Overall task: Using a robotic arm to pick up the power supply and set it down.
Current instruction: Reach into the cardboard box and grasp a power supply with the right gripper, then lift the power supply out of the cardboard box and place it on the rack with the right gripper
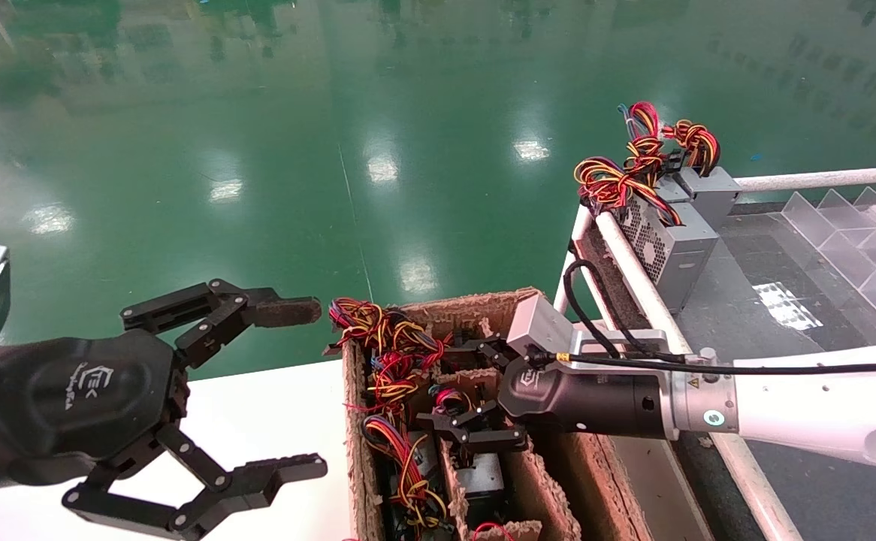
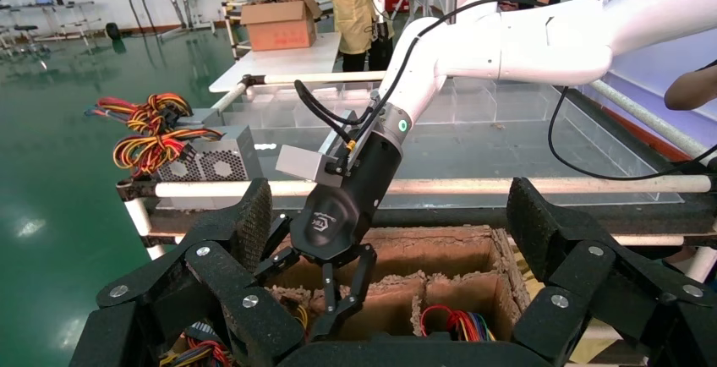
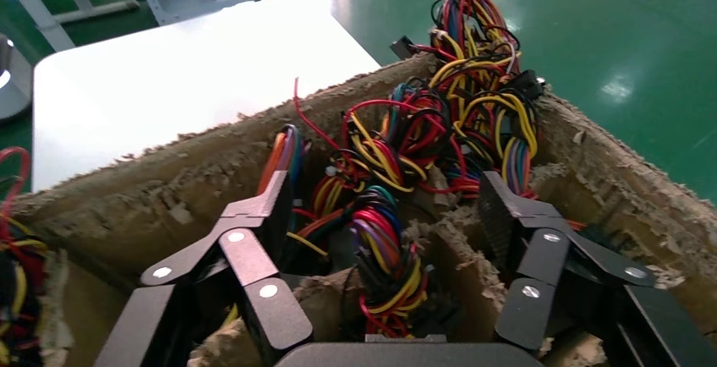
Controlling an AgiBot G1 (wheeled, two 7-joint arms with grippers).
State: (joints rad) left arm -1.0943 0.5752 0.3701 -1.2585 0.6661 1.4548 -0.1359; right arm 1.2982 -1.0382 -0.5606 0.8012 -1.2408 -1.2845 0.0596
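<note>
Frayed cardboard walls of the box [image 1: 596, 466] crowd the right gripper [image 1: 475, 391], spread wide and empty over a compartment. A snag is risked: loose wires could be caught instead of casing. The power supply [image 3: 385, 257] sits upright below, its silver casing and tangled red-yellow-purple bundle shown. The left gripper [image 1: 288, 391] hangs splayed, idle.

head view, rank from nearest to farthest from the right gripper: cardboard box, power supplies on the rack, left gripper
1. cardboard box: the right gripper hangs open right over its compartments.
2. left gripper: open, to the robot's left over the white table.
3. power supplies on the rack: farther back, on the robot's right.
</note>
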